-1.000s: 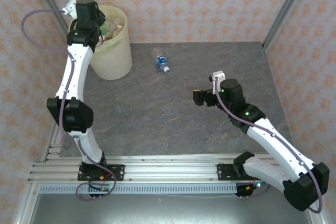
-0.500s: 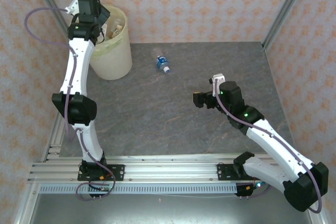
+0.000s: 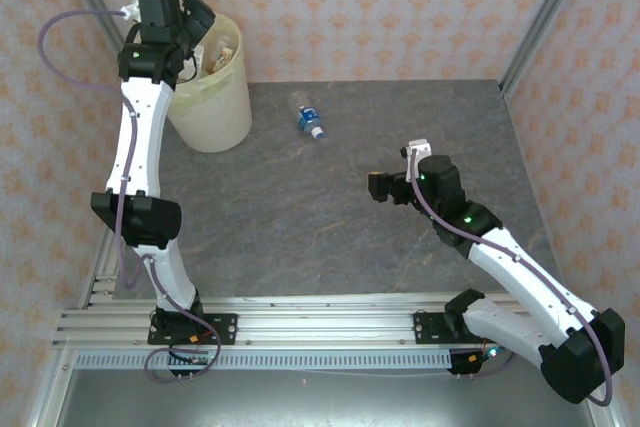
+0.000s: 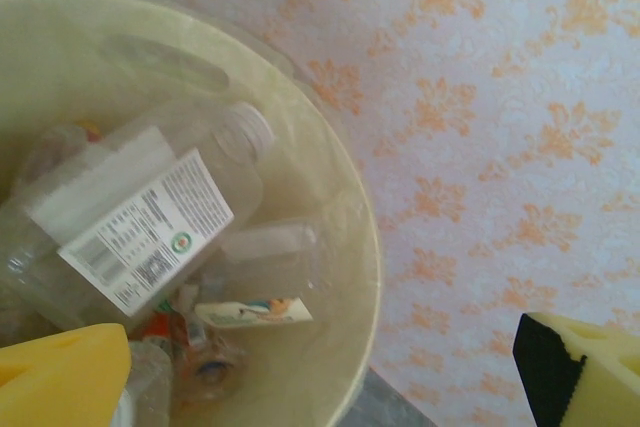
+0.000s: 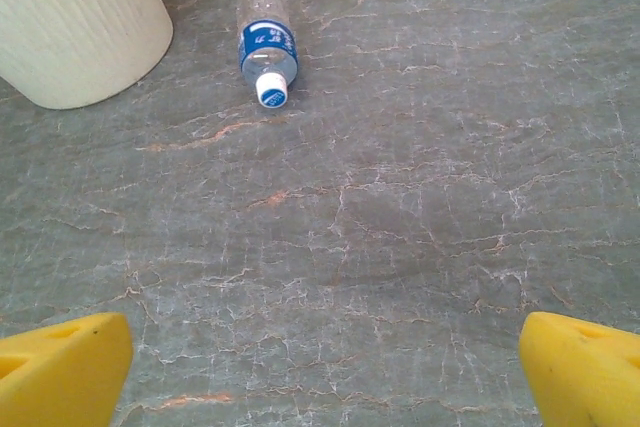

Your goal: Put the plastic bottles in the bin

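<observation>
The cream-white bin (image 3: 212, 107) stands at the table's far left corner, and several clear bottles (image 4: 140, 212) lie piled inside it. My left gripper (image 3: 196, 19) hangs open over the bin's rim with nothing between its yellow fingers (image 4: 60, 377). One clear bottle with a blue label and white cap (image 3: 311, 121) lies on its side on the table right of the bin; the right wrist view has this blue-label bottle (image 5: 268, 50) far ahead. My right gripper (image 3: 378, 187) stands open well above the mid-right table, pointing toward that bottle, and its pads (image 5: 60, 372) hold nothing.
The grey marbled tabletop (image 3: 330, 227) stretches between the bin and my right arm. Patterned orange walls (image 3: 400, 7) and metal corner posts close in the back and sides. An aluminium rail (image 3: 300, 327) with both arm bases runs along the near edge.
My left gripper has lifted and swung slightly toward the back over the bin's rim. The right arm and the blue-label bottle have stayed put.
</observation>
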